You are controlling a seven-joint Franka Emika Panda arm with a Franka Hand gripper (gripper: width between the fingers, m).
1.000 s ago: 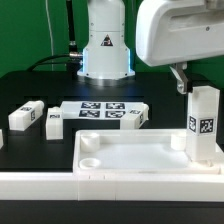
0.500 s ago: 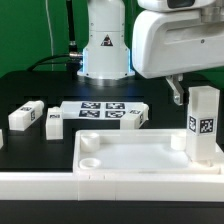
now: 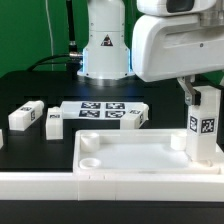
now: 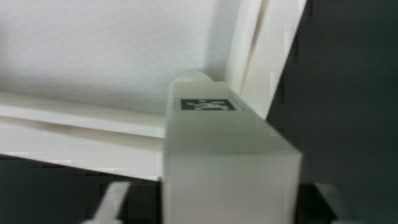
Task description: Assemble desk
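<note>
**Desk lead:** Where is the gripper relative to the desk parts?

**Me:** I see the gripper down over the top of one leg. That leg stands upright on the desk slab, at the slab's end on the exterior view's right. One dark finger sits just beside the leg's upper side. The other finger is hidden behind the leg.

**Desk lead:** Is it clamped on it?

**Me:** I cannot tell. In the wrist view the leg is between the jaws and stands close by the raised rim, but it is too blurred there to see whether the jaws hold it.

**Desk lead:** And the other parts?

**Me:** The slab lies along the near edge of the black table. Off the slab, a loose leg and a second loose leg lie by the end of the marker board on the exterior view's left. A third loose leg lies at its other end.
</note>
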